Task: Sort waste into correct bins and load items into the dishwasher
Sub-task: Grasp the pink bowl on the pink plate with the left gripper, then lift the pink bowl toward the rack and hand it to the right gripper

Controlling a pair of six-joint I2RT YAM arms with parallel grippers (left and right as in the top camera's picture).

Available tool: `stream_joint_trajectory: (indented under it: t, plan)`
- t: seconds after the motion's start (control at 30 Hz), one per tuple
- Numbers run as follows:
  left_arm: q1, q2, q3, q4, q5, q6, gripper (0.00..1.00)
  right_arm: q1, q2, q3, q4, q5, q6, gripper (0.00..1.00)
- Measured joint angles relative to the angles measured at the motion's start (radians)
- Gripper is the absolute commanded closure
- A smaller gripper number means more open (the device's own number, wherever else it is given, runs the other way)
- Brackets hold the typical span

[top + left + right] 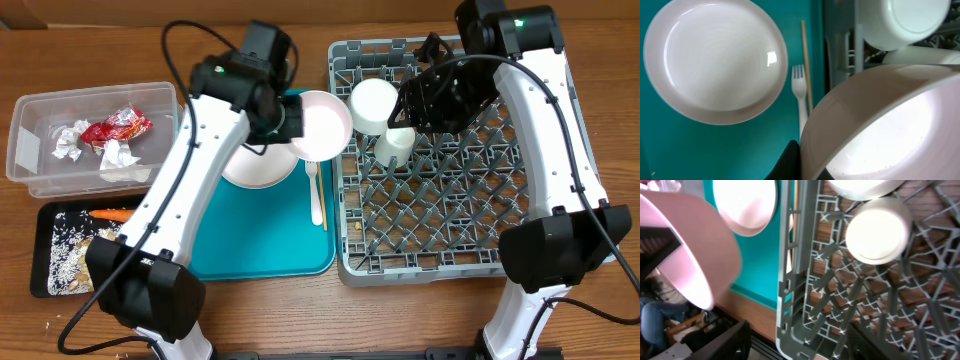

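Filling the bottom right of the left wrist view, the pink bowl (880, 125) is tilted on its side with its hollow towards the lens. My left end effector (297, 120) is clenched on its rim, and one dark finger (785, 162) shows at the bowl's edge. From overhead the bowl hangs over the back right corner of the teal tray (260, 240), reaching just over the left edge of the grey dish rack (450, 240).

Under and left of it, a round plate (715, 60) lies flat on the teal tray. Beside the plate lie a white fork (799, 85) and a thin chopstick (806, 60), side by side along the tray's right side.

My right end effector (797, 337) hovers over the rack with its fingers spread and nothing between them. Two items sit in the rack's back left corner: a white bowl (375, 103) and, just in front of it, a small white cup (395, 145).

On the counter (60, 40) to the far left, the clear tub (25, 120) holds crumpled napkins (70, 135) and a red wrapper (118, 127). Just in front of it, the black tray (36, 250) holds a carrot (112, 214) and scattered rice (70, 255).
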Motion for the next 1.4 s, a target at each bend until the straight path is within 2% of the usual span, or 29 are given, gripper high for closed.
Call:
stream_joint_trajectory:
  t: [0.1,0.2,0.37,0.63,0.77,0.83,1.13,1.3,1.4]
  plan:
    - [-0.028,0.000,0.000,0.016,0.004,-0.013,0.96,0.014,0.000,0.000,0.000,-0.011,-0.004,0.38]
    - [-0.046,0.000,0.000,0.027,0.004,-0.026,0.96,0.046,0.000,0.000,0.005,-0.014,-0.009,0.55]
    - [-0.055,0.000,0.000,0.026,0.007,-0.038,0.96,0.118,0.000,0.000,0.051,0.033,-0.011,0.66]
    - [-0.057,0.000,0.000,0.004,0.004,-0.041,0.96,0.201,0.000,0.000,0.103,0.095,-0.010,0.71]
    - [-0.057,0.000,0.000,0.000,0.004,-0.041,0.96,0.206,0.000,0.000,0.113,0.106,-0.005,0.89]
    - [-0.057,0.000,0.000,-0.002,0.004,-0.041,0.96,0.206,0.000,0.000,0.117,0.113,-0.003,0.93]
    - [-0.057,0.000,0.000,-0.003,0.019,-0.048,0.96,0.206,0.000,-0.001,0.131,0.136,0.006,0.92]
    - [-0.056,0.000,0.000,-0.006,0.037,-0.047,0.96,0.206,0.000,-0.001,0.133,0.136,0.003,0.82]
    - [-0.057,0.000,0.000,-0.008,0.070,-0.044,0.96,0.206,0.000,-0.001,0.141,0.138,-0.001,0.81]
